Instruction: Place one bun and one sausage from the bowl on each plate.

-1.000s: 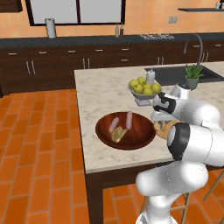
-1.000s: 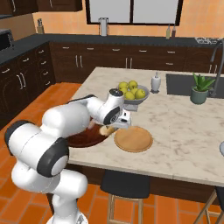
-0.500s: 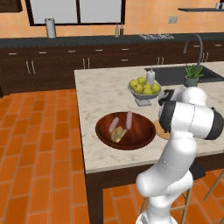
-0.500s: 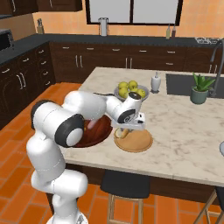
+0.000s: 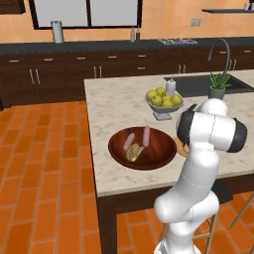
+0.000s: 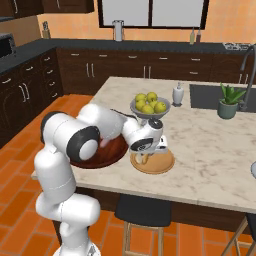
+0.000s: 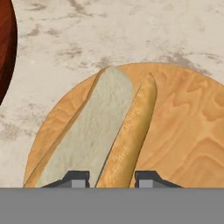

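Observation:
In the hand view a split pale bun (image 7: 105, 131) lies between my two fingertips (image 7: 76, 177), low over the orange-tan wooden plate (image 7: 188, 127). My gripper (image 7: 111, 177) is shut on the bun. From the right base view the gripper (image 6: 150, 149) hangs over that plate (image 6: 159, 164), just right of the dark reddish-brown bowl (image 6: 107, 154). In the left base view the bowl (image 5: 158, 156) holds two sausages (image 5: 130, 140) and another bun (image 5: 134, 153). The bowl's rim (image 7: 6, 48) shows at the left edge of the hand view.
A grey footed bowl of yellow-green fruit (image 6: 148, 106) stands behind the plate, with a soap bottle (image 6: 178, 93) beside it. A potted plant (image 6: 229, 100) sits by the sink. A pale grey plate's edge (image 6: 253, 170) shows at far right.
My arm has swung right from the bowl's edge, carrying the bun, and now holds it over the orange-tan plate.

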Available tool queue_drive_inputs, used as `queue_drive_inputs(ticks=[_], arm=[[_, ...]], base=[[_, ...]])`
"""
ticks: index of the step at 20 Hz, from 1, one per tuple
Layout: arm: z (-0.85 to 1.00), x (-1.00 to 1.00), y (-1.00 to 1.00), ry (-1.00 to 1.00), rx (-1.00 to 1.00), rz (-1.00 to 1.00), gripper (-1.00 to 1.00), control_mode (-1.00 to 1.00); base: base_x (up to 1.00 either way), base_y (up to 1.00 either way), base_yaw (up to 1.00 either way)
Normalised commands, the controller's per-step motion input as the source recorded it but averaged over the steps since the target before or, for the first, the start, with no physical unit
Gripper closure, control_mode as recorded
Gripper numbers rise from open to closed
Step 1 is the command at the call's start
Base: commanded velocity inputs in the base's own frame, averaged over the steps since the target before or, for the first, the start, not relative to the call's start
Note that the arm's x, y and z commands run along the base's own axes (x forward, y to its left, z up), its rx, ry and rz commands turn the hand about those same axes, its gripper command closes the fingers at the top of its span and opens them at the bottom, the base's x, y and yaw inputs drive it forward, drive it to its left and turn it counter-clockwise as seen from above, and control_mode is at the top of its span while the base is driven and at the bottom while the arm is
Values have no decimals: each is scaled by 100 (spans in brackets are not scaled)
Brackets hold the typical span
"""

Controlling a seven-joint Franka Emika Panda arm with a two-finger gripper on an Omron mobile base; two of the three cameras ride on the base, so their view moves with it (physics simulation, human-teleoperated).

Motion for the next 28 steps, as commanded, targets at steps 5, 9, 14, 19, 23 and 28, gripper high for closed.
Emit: queue_drive_inputs(ticks=[5, 9, 14, 19, 23, 28], arm=[[0, 3, 2, -1, 0, -1, 100, -100], [0, 0, 0, 0, 0, 0, -100, -100], [0, 0, 0, 0, 0, 0, -100, -100], [61, -25, 1, -2, 0, -3, -100, -100], [86, -53, 56, -1, 0, -6, -100, -100], [53, -1, 100, 0, -1, -10, -100, -100]], base=[[0, 0, 0], [0, 0, 0], [0, 0, 0], [0, 0, 0], [0, 0, 0], [0, 0, 0]])
